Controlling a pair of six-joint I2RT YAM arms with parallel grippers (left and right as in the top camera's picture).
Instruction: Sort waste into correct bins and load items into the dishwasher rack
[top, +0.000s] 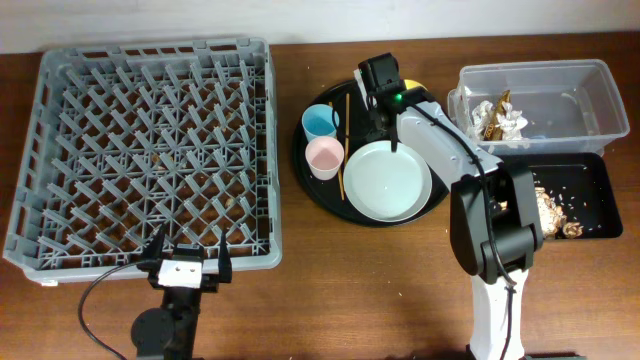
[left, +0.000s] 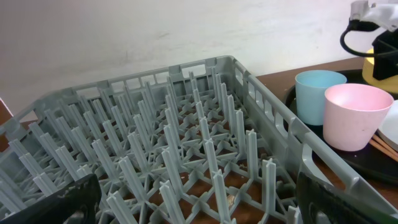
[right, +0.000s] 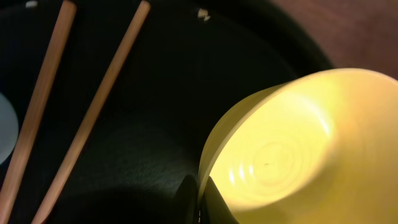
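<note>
My right gripper (right: 200, 200) is shut on the rim of the yellow bowl (right: 280, 149), tilted over the round black tray (top: 312, 165); from overhead only a sliver of the bowl (top: 412, 84) shows behind the arm. On that tray sit the pale grey plate (top: 387, 180), the light blue cup (top: 320, 122), the pink-white cup (top: 325, 157) and the chopsticks (top: 344, 150). The grey dishwasher rack (top: 150, 150) is empty. My left gripper (left: 199, 205) is open at the rack's near edge. Tissue and wrapper (top: 492, 115) lie in the clear tub (top: 585, 100); food scraps (top: 552, 212) lie in the black tray (top: 590, 190).
The round black tray sits between the rack and the two bins. The right arm's base (top: 530, 356) stands at the front right. The brown table (top: 370, 290) carries everything. In the left wrist view the blue cup (left: 317, 93) and the pink cup (left: 354, 115) stand just right of the rack wall.
</note>
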